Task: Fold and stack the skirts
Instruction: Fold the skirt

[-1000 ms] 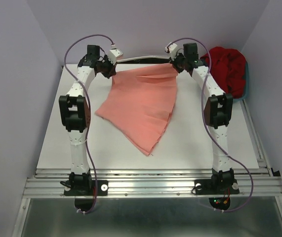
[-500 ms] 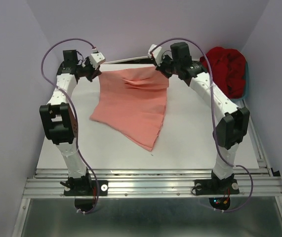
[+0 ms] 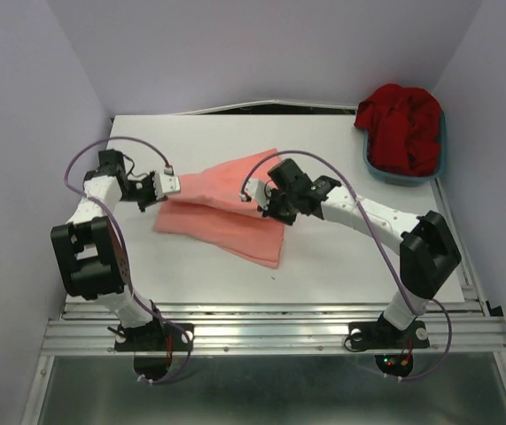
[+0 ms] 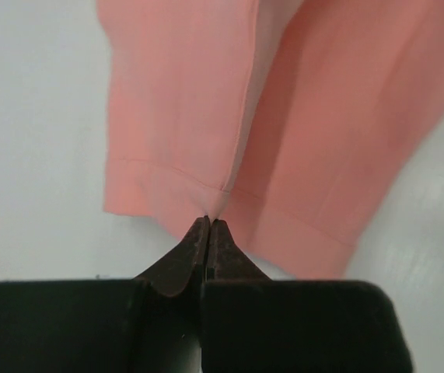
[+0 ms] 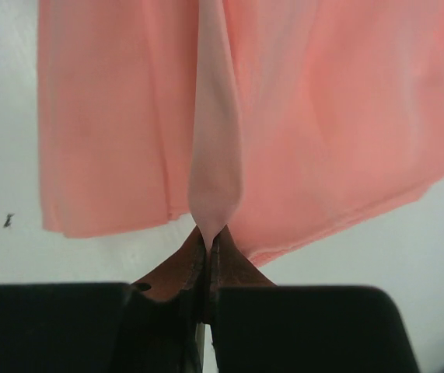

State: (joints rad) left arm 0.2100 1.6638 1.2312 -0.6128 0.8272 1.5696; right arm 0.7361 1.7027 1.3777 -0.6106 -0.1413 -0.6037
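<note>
The salmon-pink skirt [image 3: 226,208] lies folded over itself in the middle of the white table. My left gripper [image 3: 171,185] is shut on its left edge; in the left wrist view the pinched hem [image 4: 210,206] rises from the tips [image 4: 209,224]. My right gripper [image 3: 251,197] is shut on the skirt's upper layer; the right wrist view shows a pinched fold of pink cloth [image 5: 214,179] at the tips [image 5: 208,235]. The deep red skirt [image 3: 403,124] sits bunched in the teal basin [image 3: 385,173] at the back right.
The white table top [image 3: 341,257] is bounded by lilac walls on the left, back and right. An aluminium rail [image 3: 270,332] runs along the near edge by the arm bases. A small dark speck [image 5: 7,221] lies on the table.
Both grippers have come down and toward the near side from the back edge, carrying the skirt's top edge over its lower part. The skirt now lies doubled and lower on the table.
</note>
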